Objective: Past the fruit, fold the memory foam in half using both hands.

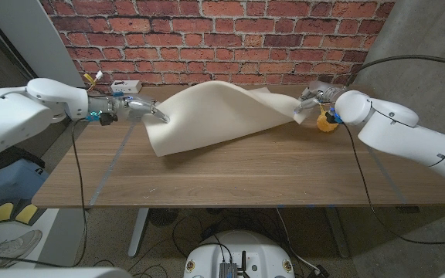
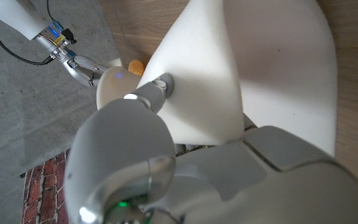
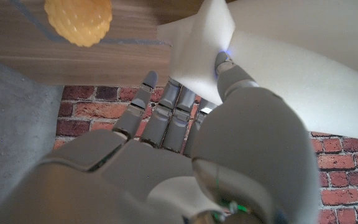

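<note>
Brick wall behind, wooden table (image 1: 230,174): memory foam (image 1: 215,116) at far centre, long axis across table, lifted mid-fold, halves judged not yet met; pinched at either end by left hand (image 1: 141,109) and right hand (image 1: 312,99), orange fruit (image 1: 327,122) just beside.

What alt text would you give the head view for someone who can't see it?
A cream sheet of memory foam arches up off a wooden table, gripped at its far corners by the robot's left hand and right hand. A yellow bumpy fruit sits beside the right hand, with a red brick wall behind.
</note>
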Robot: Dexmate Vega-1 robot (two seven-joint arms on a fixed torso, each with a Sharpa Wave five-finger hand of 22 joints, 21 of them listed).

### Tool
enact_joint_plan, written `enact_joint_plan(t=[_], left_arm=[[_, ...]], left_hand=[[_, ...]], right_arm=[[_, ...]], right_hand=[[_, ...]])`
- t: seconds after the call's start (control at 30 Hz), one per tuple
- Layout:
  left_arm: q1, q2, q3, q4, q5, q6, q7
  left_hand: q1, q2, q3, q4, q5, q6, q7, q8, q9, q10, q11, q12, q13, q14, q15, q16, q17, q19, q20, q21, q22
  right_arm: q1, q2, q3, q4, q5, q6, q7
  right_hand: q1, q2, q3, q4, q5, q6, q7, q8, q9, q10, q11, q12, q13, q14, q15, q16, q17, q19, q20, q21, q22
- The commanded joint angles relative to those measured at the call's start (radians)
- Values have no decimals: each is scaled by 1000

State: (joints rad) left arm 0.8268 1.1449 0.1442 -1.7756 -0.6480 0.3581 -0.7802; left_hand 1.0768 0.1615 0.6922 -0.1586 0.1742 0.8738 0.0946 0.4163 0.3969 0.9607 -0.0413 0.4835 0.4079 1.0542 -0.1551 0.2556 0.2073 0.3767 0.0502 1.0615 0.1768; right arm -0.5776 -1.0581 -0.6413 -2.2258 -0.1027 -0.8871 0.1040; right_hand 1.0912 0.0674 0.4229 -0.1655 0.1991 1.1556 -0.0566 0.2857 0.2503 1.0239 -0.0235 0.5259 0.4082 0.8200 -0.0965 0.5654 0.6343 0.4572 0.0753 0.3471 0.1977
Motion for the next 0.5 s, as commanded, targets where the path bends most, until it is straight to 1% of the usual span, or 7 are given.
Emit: enact_joint_plan(t=[0.03, 0.1, 0.2, 0.23, 0.27, 0.4, 0.5], left_arm=[[-213, -55, 208, 190, -25, -46, -51], [-220, -61, 217, 202, -30, -53, -48], [-225, -71, 223, 224, -48, -61, -44], [-225, -73, 223, 229, -56, -60, -39], [-226, -76, 223, 236, -63, -61, -37], [-221, -83, 215, 246, -95, -54, -9], [-226, -79, 214, 238, -108, -24, 19]], left_hand=[[21, 34, 7, 6, 4, 50, 45, -1, 8, 82, -34, 203, 251, 8, -3, 7, 2, -3, 7, -2, 0], [20, 35, 8, 7, 4, 51, 45, -1, 11, 82, -31, 205, 255, 9, -3, 7, 2, -4, 7, -2, -1], [21, 34, 9, 8, 4, 50, 47, -2, 15, 80, -35, 208, 261, 9, -4, 8, 4, -5, 8, -2, -1], [22, 33, 10, 8, 4, 51, 47, -2, 17, 80, -33, 210, 264, 7, -2, 7, 4, -6, 8, -2, -1], [21, 34, 10, 8, 4, 52, 50, -2, 19, 80, -32, 211, 266, 8, -2, 8, 4, -5, 8, -2, -1], [22, 33, 12, 9, 4, 52, 50, -3, 23, 77, -30, 214, 272, 8, -2, 6, 3, -4, 9, -1, -1], [23, 33, 15, 9, 5, 51, 52, -4, 27, 77, -28, 218, 278, 10, 2, 6, 2, -1, 11, 1, -1]], right_arm=[[114, 82, -69, 119, -149, 76, -41], [101, 90, -56, 126, -158, 88, -60], [87, 98, -44, 130, -175, 96, -75], [87, 99, -41, 131, -176, 96, -68], [87, 100, -38, 133, -174, 97, -60], [78, 102, -17, 143, -153, 120, -37], [65, 102, -8, 146, -154, 137, -40]], right_hand=[[-25, 12, 0, 15, 0, 15, 26, -13, 32, -29, -6, -9, 4, -15, -85, 8, 17, 6, 2, 5, 4], [-32, 12, 6, 17, 2, -6, 10, -24, 27, -40, -14, -16, 0, -21, -87, -4, 10, 10, 5, 8, 4], [-44, 11, 15, 18, 4, -60, 1, -54, 13, -124, -17, -61, -18, -37, -80, -18, 7, 14, 11, 11, 4], [-55, 9, 20, 19, 3, -113, -9, -79, 5, -150, -9, -78, -27, -49, -82, -31, 0, 13, 14, 11, 4], [-75, 4, 36, 20, 4, -218, -19, -114, -15, -258, -15, -139, -48, -79, -75, -62, -18, 9, 22, 11, 3], [-168, -27, 60, 30, 5, -541, -44, -119, -52, -497, 0, -295, -104, -226, -32, -194, -103, -26, 50, -2, 0], [-222, -46, 55, 38, 6, -697, -40, -120, -57, -595, -3, -339, -123, -300, -16, -254, -140, -55, 61, -14, -1]])
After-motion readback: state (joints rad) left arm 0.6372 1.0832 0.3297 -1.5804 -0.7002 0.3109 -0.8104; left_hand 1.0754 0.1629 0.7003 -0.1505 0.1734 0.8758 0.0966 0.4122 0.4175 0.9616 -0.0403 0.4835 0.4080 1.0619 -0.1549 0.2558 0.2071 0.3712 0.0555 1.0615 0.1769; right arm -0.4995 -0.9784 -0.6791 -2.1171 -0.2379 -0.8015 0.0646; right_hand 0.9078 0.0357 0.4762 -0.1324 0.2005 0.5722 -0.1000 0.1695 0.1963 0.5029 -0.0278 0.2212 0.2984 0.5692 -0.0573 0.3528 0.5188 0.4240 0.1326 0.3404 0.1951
